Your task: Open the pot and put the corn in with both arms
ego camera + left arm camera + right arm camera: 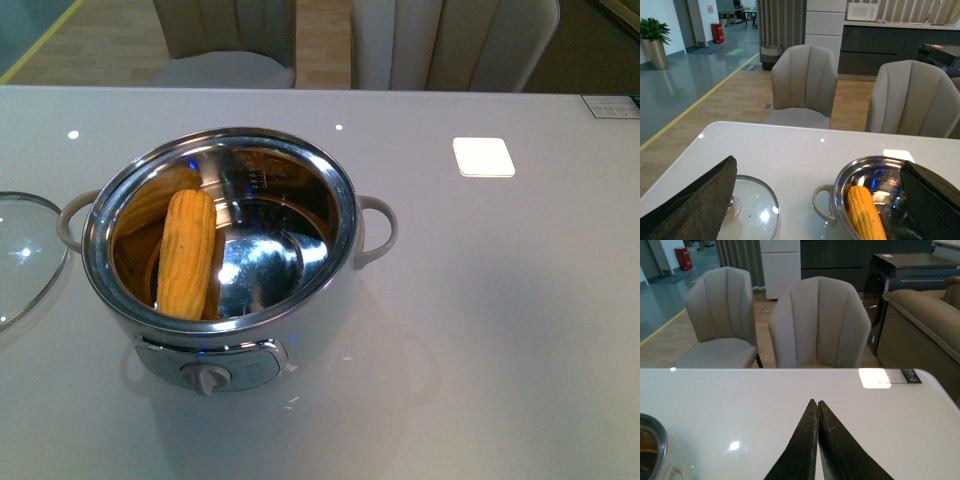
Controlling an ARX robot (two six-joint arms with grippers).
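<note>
The table (520, 330) is white and glossy, and the pot (225, 245) stands on it with its dial panel facing the front camera. Everything else is placed from the pot. Beyond it, past the far edge of the table, stand two beige chairs (804, 82) on a wood floor. The pot is uncovered, its steel bowl open to view, with a cream loop handle out on each side. The lid (25, 250) (glass with a steel rim) lies flat on the table just beside the pot's left handle, apart from it and cut off by the frame edge in the front view. Farther off to the pot's right and beyond it, a small white square patch (484, 157) shows on the tabletop. The corn (187, 252) lies inside the pot, leaning against the left wall of the bowl, its yellow reflection showing in the steel next to it.

The left gripper (822, 200) is spread wide: in its wrist view one finger sits over the lid and the other over the pot's bowl, holding nothing. The right gripper (817, 407) is pressed together, its two tips meeting above bare table to the right of the pot, with nothing between them
</note>
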